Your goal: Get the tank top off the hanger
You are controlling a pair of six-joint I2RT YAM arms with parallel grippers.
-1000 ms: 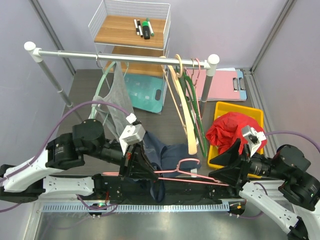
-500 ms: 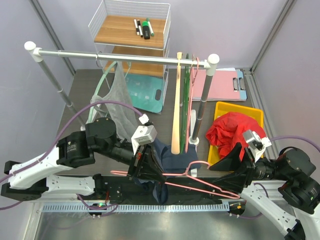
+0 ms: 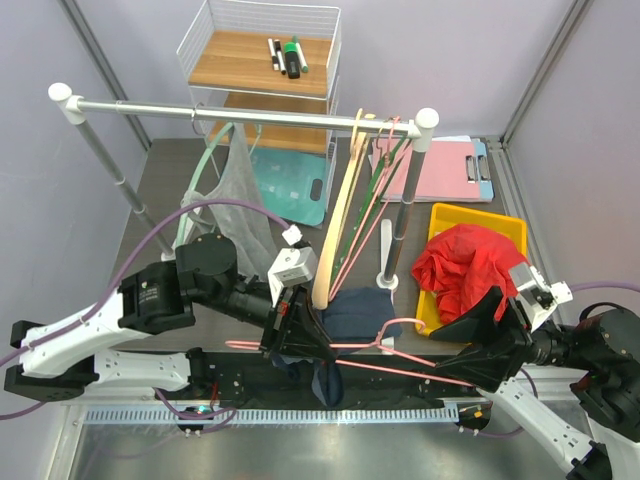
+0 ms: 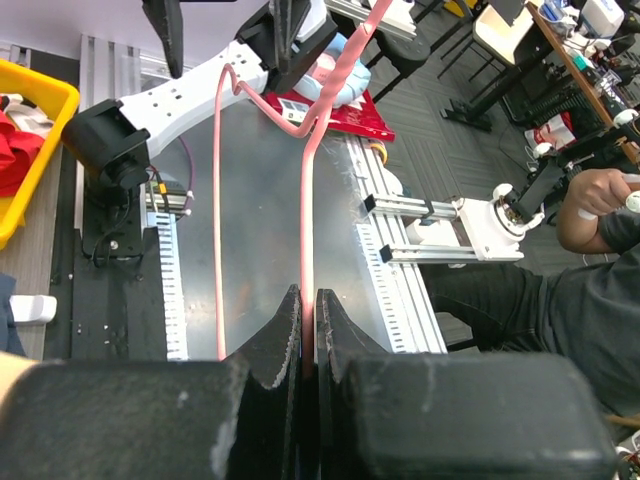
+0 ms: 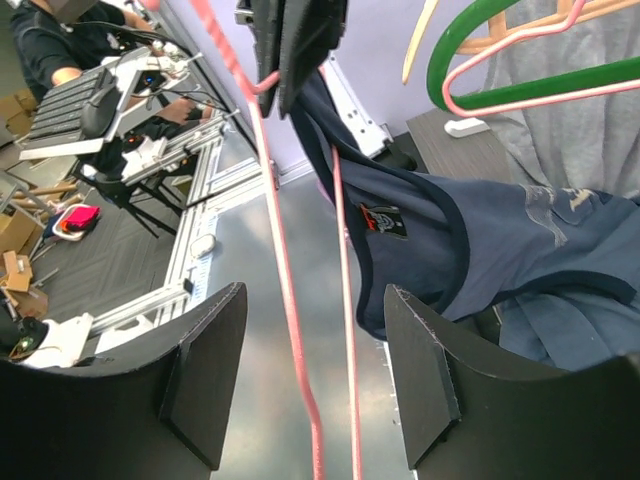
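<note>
The left gripper point(image 4: 308, 300) is clamped tight on one end of the thin pink wire hanger point(image 4: 305, 210), holding it up over the near edge of the dark table point(image 3: 165, 170), about midway along it. The navy-blue cotton tank top point(image 3: 355, 305) hangs from that hanger, one strap on the wire. The right gripper point(image 5: 315, 295) stands open, its jaws on either side of the hanger's wires, gripping nothing. The step in hand looks like stripping the garment. Next, I judge, the right gripper must close on the hanger's free end and hold it, so the left can let go.
</note>
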